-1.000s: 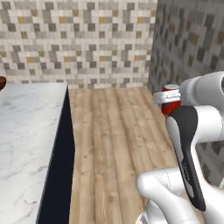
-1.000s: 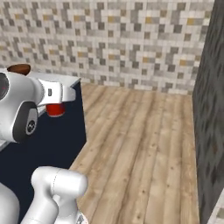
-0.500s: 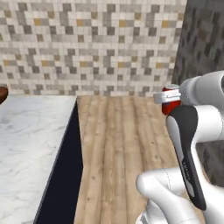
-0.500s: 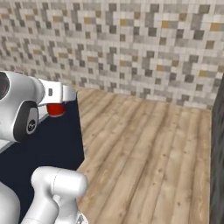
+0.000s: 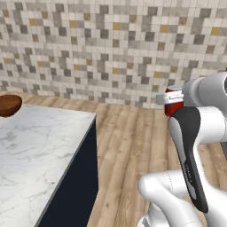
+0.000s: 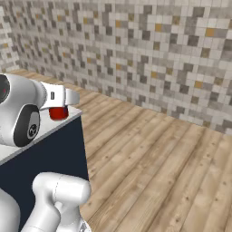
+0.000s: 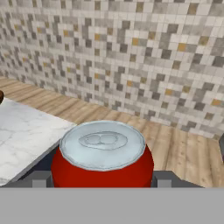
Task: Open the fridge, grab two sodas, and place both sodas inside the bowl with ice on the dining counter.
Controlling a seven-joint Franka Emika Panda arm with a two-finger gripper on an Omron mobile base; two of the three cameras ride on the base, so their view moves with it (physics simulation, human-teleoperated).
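Tiled wall (image 5: 88,48); wood floor (image 6: 149,158); marble dining counter (image 5: 31,146)

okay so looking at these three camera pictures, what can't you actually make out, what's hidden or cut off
- The bowl: cut off by the left edge of the left base view, so whether it holds ice or anything else cannot be told.
- The soda can: in the hand view its lower half is cut off at the bottom; in the left base view the arm covers most of it.
- The dining counter: cut off by the left and bottom edges in the left base view.
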